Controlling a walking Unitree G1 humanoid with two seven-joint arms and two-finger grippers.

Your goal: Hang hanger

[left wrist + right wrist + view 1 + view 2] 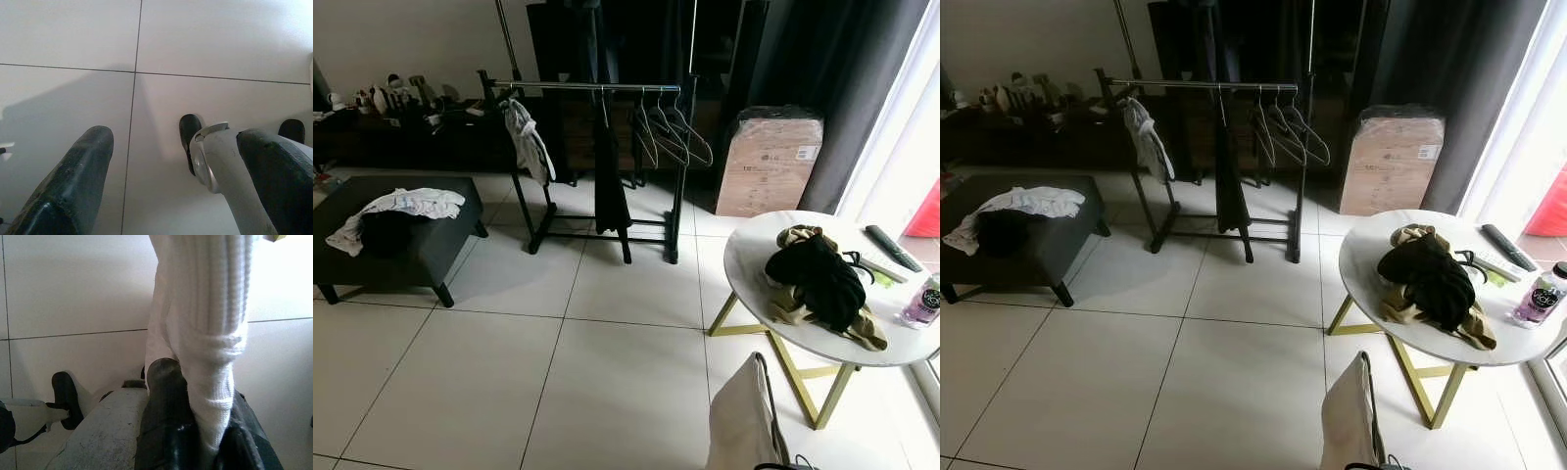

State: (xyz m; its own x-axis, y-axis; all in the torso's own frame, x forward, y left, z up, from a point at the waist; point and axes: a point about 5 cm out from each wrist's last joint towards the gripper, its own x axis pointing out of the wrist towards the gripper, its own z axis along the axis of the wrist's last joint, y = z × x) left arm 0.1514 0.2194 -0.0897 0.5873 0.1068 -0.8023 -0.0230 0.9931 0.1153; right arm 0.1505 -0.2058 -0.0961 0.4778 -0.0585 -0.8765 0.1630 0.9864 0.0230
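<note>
A white ribbed knit garment (205, 333) hung pinched between the closed fingers of the right gripper (195, 431); from the head views it showed as a pale cloth (739, 421) on a dark hanger (771, 406) low at the robot's right, just beside the round white table (754, 284). The wrist view alone revealed the ribbed weave; the head views alone showed the hanger wire along its edge. The left gripper (181, 181) hung over the bare tiled floor (73, 34), its fingers spread wide and holding nothing.

On the table lay a heap of black and tan clothing (818, 284), a dark remote (893, 248) and a pink bottle (924, 302) whose label was too small to read. Behind it stood a wrapped cardboard box (769, 162) with a red LG mark and a white sticker, the print illegible.

Well apart, across the floor, the black clothes rack (597, 166) carried a grey garment (529, 142), a long black one (609, 181) and several empty hangers (668, 132). A dark low bench (421, 245) at the robot's left held white cloth (406, 206) over something black.
</note>
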